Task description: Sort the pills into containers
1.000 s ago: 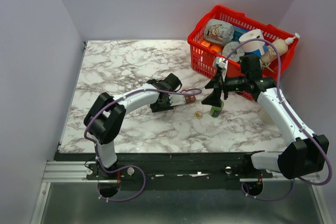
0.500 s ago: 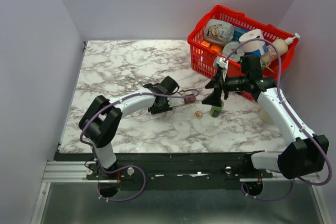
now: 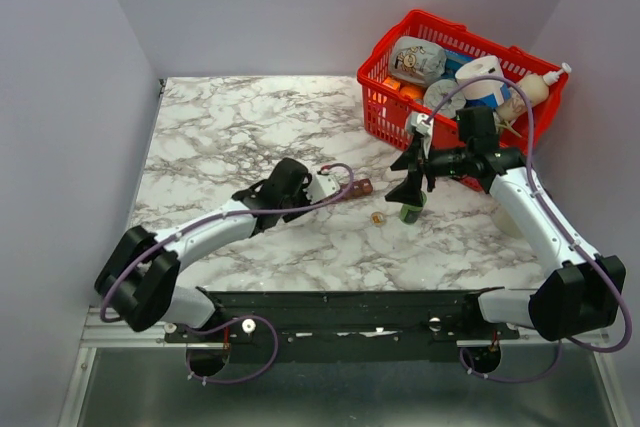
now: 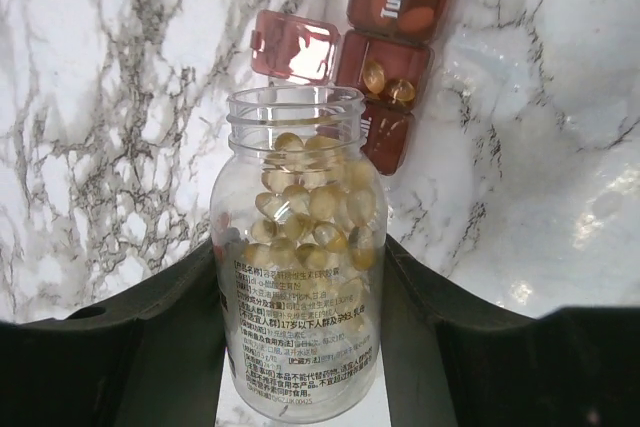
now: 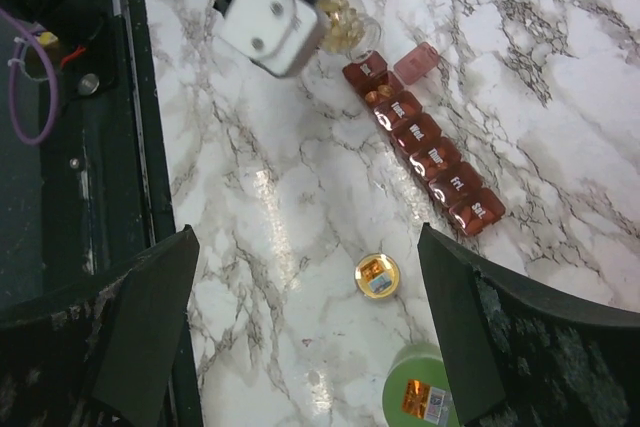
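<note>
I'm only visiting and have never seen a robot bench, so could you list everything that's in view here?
clear plastic bottle: one, uncapped, mouth next to the organiser's open compartment
pale yellow capsules: many in the bottle, two in the open compartment
dark red-brown pill organiser strip: one, mid-table, one lid flipped open
small round gold cap: one, on the table near the organiser
green round jar: one, beside the gold cap
red mesh basket: one, far right corner, filled with assorted packages
white marble table: one, grey-veined, under everything
left pincer: black, shut on the bottle
right pincer: black, open, above the jar
</note>
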### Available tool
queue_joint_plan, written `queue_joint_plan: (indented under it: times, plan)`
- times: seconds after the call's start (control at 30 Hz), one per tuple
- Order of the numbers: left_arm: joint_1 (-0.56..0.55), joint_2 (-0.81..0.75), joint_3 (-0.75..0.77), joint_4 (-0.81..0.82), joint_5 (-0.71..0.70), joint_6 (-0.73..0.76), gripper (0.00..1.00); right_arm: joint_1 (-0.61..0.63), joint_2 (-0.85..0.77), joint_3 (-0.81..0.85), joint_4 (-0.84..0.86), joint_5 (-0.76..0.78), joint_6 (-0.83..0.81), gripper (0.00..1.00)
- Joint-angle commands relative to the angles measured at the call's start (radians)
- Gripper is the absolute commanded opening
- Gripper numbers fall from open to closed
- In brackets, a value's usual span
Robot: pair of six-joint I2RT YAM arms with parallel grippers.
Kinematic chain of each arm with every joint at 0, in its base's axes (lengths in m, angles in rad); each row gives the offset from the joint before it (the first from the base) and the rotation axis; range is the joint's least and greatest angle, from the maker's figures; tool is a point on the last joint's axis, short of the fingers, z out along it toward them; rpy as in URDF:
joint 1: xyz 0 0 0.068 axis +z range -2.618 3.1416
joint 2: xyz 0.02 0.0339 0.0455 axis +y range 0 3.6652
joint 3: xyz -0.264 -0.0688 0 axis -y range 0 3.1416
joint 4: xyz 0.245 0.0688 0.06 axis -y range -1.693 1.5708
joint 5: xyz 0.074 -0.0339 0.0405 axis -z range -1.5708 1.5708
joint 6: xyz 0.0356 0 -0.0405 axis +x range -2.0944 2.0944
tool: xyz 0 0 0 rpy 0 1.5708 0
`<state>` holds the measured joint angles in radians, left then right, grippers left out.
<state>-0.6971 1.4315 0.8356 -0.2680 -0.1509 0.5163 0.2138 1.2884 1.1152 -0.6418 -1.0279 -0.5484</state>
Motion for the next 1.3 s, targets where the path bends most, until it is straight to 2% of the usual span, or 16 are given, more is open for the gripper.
queue_joint_plan:
  times: [0.0,0.27,0.37,0.4,0.43,0.53,0.6,0.63,0.67,0.77,0.8,0.9,1.07,1.27]
  plan:
    - [0.015,-0.189,-0.139,0.307,0.123,-0.111,0.0,-0.008,0.006,-0.021,-0.05,-0.017,-0.123,1.0]
    - [0.067,-0.534,-0.488,0.85,0.419,-0.323,0.0,-0.007,-0.069,-0.041,0.007,0.065,-0.353,1.0]
    - [0.068,-0.629,-0.535,0.956,0.497,-0.395,0.0,-0.007,-0.087,-0.06,0.064,0.037,-0.38,1.0]
    - [0.07,-0.654,-0.541,0.966,0.542,-0.404,0.0,-0.004,-0.054,-0.026,0.042,0.019,-0.402,1.0]
    - [0.071,-0.68,-0.544,0.967,0.562,-0.432,0.0,0.002,-0.026,0.009,-0.073,-0.013,-0.498,1.0]
    - [0.09,-0.811,-0.547,0.914,0.619,-0.459,0.0,0.058,0.115,0.161,-0.386,-0.037,-0.786,1.0]
    - [0.111,-0.925,-0.546,0.83,0.636,-0.464,0.0,0.105,0.135,0.155,-0.406,-0.006,-0.861,1.0]
    - [0.116,-0.96,-0.543,0.79,0.645,-0.457,0.0,0.125,0.126,0.097,-0.345,0.026,-0.901,1.0]
    - [0.119,-1.024,-0.534,0.697,0.643,-0.428,0.0,0.168,0.121,0.068,-0.3,0.114,-0.907,1.0]
    - [0.12,-1.12,-0.521,0.549,0.614,-0.371,0.0,0.248,0.153,0.009,-0.191,0.276,-0.903,1.0]
    - [0.123,-1.138,-0.52,0.474,0.605,-0.342,0.0,0.257,0.17,0.012,-0.18,0.293,-0.895,1.0]
    - [0.122,-1.192,-0.518,0.386,0.57,-0.299,0.0,0.291,0.235,0.023,-0.144,0.367,-0.842,1.0]
    - [0.123,-1.172,-0.5,0.349,0.533,-0.236,0.0,0.374,0.325,0.015,-0.053,0.541,-0.759,0.99]
    - [0.123,-1.145,-0.492,0.332,0.557,-0.236,0.0,0.398,0.397,-0.011,-0.015,0.63,-0.751,0.94]
